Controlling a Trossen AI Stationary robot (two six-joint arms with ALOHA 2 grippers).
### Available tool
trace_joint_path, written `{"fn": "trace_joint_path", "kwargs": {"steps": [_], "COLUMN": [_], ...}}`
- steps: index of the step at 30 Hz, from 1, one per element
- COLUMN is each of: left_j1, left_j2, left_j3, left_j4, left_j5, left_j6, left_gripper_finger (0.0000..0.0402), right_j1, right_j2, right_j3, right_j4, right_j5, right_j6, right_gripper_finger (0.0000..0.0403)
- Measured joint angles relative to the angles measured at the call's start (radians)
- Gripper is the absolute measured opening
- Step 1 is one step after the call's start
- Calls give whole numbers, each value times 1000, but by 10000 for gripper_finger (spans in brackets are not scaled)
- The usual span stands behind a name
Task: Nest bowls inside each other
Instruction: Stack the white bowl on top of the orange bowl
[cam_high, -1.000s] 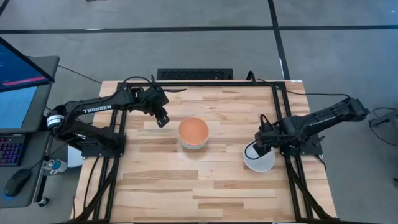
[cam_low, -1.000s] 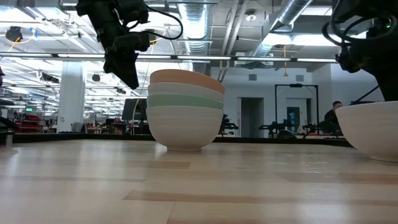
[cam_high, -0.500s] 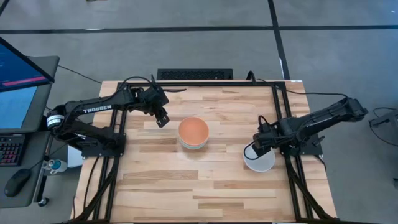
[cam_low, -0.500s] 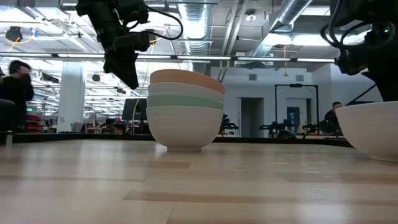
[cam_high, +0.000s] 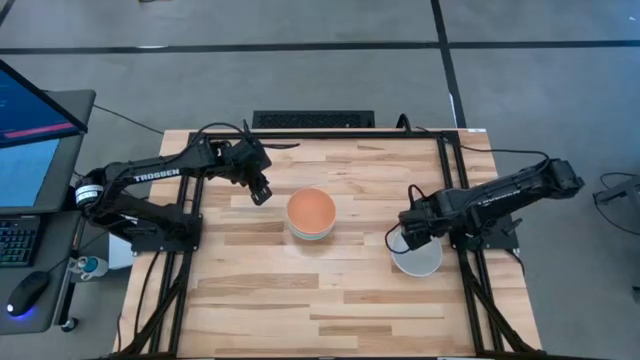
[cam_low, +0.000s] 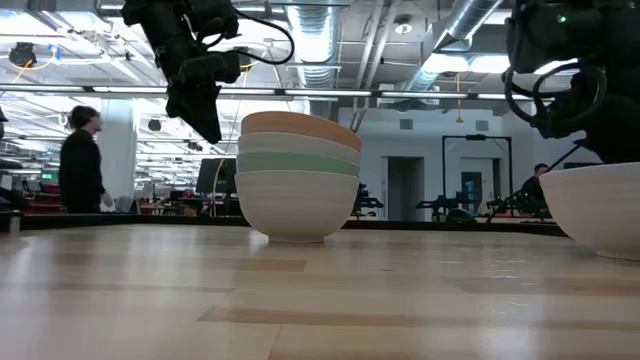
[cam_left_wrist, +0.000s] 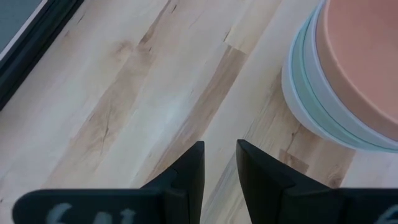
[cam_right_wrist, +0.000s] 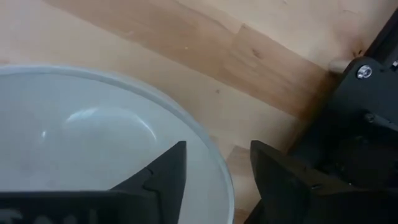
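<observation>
A: Straddling the rim of a lone white bowl (cam_high: 417, 260) at the table's (cam_high: 330, 300) right side, the right gripper (cam_high: 403, 236) had its jaws apart, one finger inside, one outside, not clenched.

B: And the L gripper (cam_high: 262, 191)?

A: Hung just left of the nested stack (cam_high: 312, 215), orange bowl (cam_high: 311, 209) on top. Jaws slightly parted, holding nothing.

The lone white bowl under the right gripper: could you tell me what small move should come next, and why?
Probably close the right gripper on the rim. Its open fingers straddle the edge of the white bowl, one inside and one outside, and the bowl rests on the table apart from the stack, so it needs gripping before lifting.
</observation>
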Motion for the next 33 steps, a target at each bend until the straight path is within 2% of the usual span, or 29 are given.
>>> {"fn": "trace_joint_path", "kwargs": {"steps": [3,10,13,19,22,25,29,33], "left_j1": [0,0,0,0,0,0,0,0], "left_j2": [0,0,0,0,0,0,0,0], "left_j3": [0,0,0,0,0,0,0,0], "left_j4": [0,1,1,3,3,3,5,12], "left_j5": [0,1,1,0,0,0,0,0], "left_j6": [0,16,16,16,16,16,22,22], "left_gripper_finger": [83,83,83,83,83,83,83,83], "right_j1": [4,4,4,1,-1,-1,-25,-67], "right_j2": [-2,-6,-9,-7,-1,0,-1,-1], "right_j3": [0,1,5,3,5,22,67,132], "right_j4": [0,1,6,143,223,229,189,157], "right_j5": [-2,-5,-7,-24,-24,0,30,33], "right_j6": [-1,-4,-3,-2,15,20,12,-56], "right_gripper_finger": [169,47,15,29,23,9,15,10]}}
